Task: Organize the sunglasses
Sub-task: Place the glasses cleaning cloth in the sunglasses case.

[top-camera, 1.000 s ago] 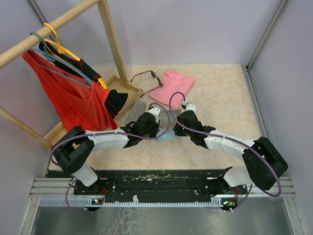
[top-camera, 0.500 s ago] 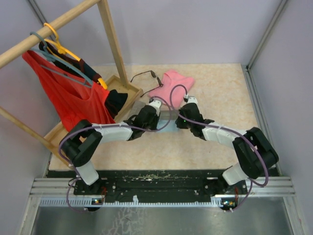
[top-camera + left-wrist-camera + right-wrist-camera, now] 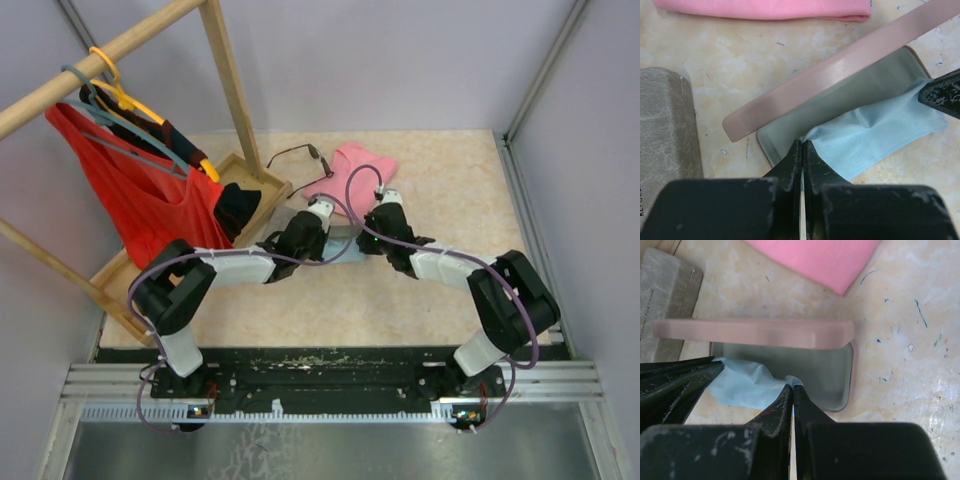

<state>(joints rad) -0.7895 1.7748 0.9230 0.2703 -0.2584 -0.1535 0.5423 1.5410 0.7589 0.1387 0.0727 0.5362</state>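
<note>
Beige speckled worktop (image 3: 460, 190) carries an open case (image 3: 860, 85) at centre, with its pink lid raised and its grey tray exposed. The left hand (image 3: 801, 148) is clenched on one corner of the light-blue cloth (image 3: 875, 132). The right hand (image 3: 792, 386) is clenched on the opposite end. The cloth is held partly over the tray. One pair of sunglasses (image 3: 312, 150) rests at the far side, just left of a pink pouch (image 3: 358, 168), apart from both hands.

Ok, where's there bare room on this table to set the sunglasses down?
The widest bare patch is the right side of the table, between the pink cloth and the right wall. A narrower strip runs along the near edge, in front of the open case. It's crowded mid-table: that case, the grey case, sunglasses and wooden rack sit close together.
</note>
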